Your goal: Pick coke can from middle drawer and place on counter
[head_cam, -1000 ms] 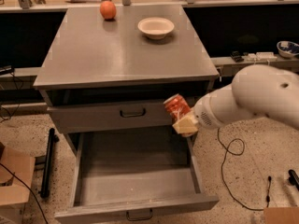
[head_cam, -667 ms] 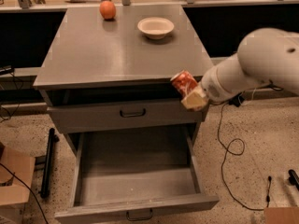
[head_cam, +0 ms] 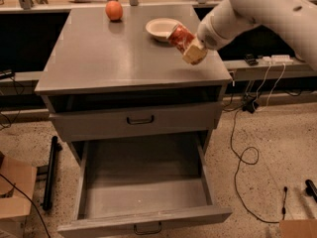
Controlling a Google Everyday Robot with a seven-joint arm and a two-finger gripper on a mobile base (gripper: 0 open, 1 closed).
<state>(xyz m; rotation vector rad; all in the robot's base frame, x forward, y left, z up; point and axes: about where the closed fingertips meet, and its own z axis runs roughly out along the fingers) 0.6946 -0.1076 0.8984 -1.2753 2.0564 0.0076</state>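
Observation:
My gripper [head_cam: 188, 46] is shut on the coke can [head_cam: 178, 35], a red can with white markings. It holds the can tilted, just above the right part of the counter [head_cam: 109, 58] and next to the bowl. The middle drawer [head_cam: 143, 195] stands pulled open below, and its grey tray is empty. Its small dark handle [head_cam: 147, 228] shows on the front panel. My white arm [head_cam: 257, 9] reaches in from the upper right.
An orange [head_cam: 114, 10] and a pale bowl [head_cam: 161, 29] sit at the back of the counter. A shut drawer front [head_cam: 140, 119] lies above the open one. Cables [head_cam: 242, 155] run over the floor on the right. A cardboard box [head_cam: 15, 192] and a black bar [head_cam: 49, 172] lie on the left.
My gripper has lifted the coke can from beside the drawer fronts up and over the counter's right edge.

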